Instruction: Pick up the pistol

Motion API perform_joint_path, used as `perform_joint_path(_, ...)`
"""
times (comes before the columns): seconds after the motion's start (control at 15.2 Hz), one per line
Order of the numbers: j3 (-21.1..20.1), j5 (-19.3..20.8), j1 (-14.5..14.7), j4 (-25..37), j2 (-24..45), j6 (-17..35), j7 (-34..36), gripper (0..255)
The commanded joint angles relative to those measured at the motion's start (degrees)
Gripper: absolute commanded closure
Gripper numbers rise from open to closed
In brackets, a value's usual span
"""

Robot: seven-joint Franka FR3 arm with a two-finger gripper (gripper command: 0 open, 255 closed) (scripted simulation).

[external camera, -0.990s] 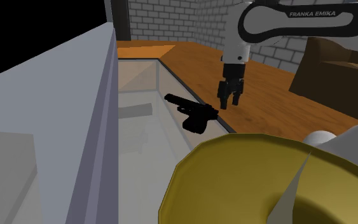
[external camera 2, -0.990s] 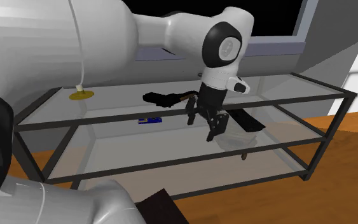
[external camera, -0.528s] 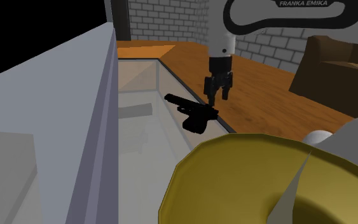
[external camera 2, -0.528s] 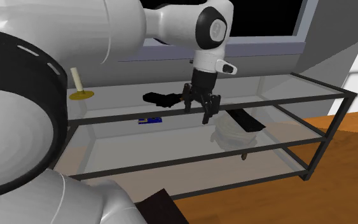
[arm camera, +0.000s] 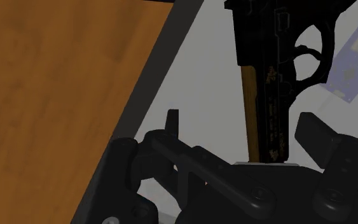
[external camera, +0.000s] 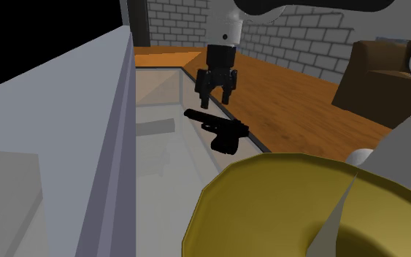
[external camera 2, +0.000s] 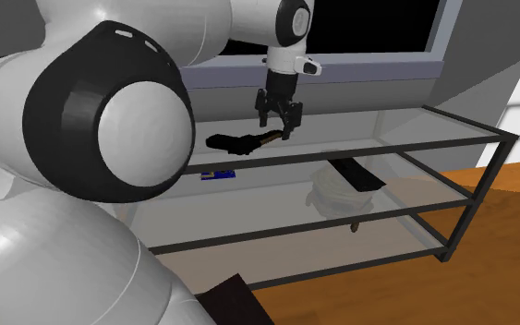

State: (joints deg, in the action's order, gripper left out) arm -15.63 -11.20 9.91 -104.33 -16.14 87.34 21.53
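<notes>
A black pistol (external camera: 219, 130) lies flat on the top glass shelf (external camera: 163, 157), close to the shelf's dark frame edge. In the second exterior view the pistol (external camera 2: 237, 142) lies in front of the window. My gripper (external camera: 216, 90) hangs a little above the pistol's far end, fingers apart and pointing down, touching nothing. The second exterior view puts the gripper (external camera 2: 280, 128) just above the pistol's right end. In the wrist view the pistol (arm camera: 274, 76) stretches away from the open gripper (arm camera: 247, 130), with a tan strip along its side.
A brass-coloured dish (external camera: 306, 212) looms in the shoulder view's foreground. A grey window ledge (external camera: 65, 139) runs beside the shelf. Lower shelves hold a blue card (external camera 2: 218, 173), a pale bowl (external camera 2: 334, 192) and a black block (external camera 2: 355, 174). Wooden floor (external camera: 306, 109) and a brown box (external camera: 382, 80) lie beyond.
The gripper has swung from over the wooden floor to above the shelf, ending over the pistol's far end. It stayed open. The pistol has moved slightly.
</notes>
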Motion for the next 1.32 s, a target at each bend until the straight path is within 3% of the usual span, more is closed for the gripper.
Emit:
perform_joint_path(0.0,-1.9,0.5,0.7,4.1,3.1,0.3,2.6,0)
perform_joint_path(0.59,-2.0,0.1,0.8,-3.2,1.7,6.1,1.6,0)
perform_joint_path(0.66,-2.0,0.1,0.9,-3.1,1.8,6.2,1.6,255)
perform_joint_path(1.25,-1.9,0.1,0.9,-3.2,1.7,6.1,1.6,255)
